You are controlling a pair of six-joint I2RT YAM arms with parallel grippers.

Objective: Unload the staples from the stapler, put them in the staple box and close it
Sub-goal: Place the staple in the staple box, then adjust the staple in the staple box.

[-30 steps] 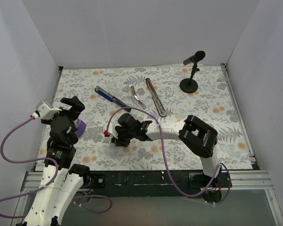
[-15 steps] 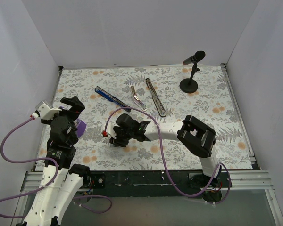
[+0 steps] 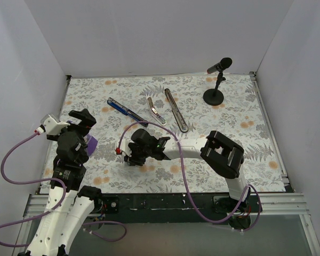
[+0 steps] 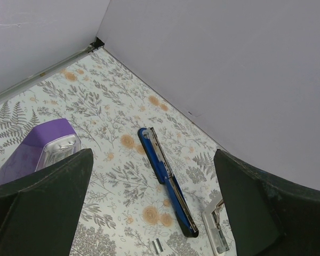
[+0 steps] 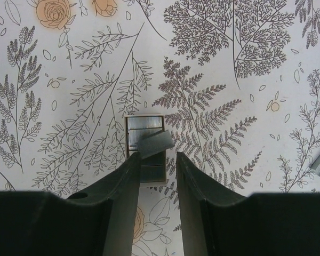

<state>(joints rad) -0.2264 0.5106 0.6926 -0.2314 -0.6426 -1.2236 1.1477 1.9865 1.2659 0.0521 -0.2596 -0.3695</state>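
lt: bright, even, diffuse | shdws: faint, soft | focus: sharp all cams

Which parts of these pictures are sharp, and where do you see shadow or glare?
Right wrist view: staple strip and floral tablecloth sharp, the right pincer dark and featureless. Left wrist view: stapler sharp, evenly lit. Top view: soft even light, faint shadows.
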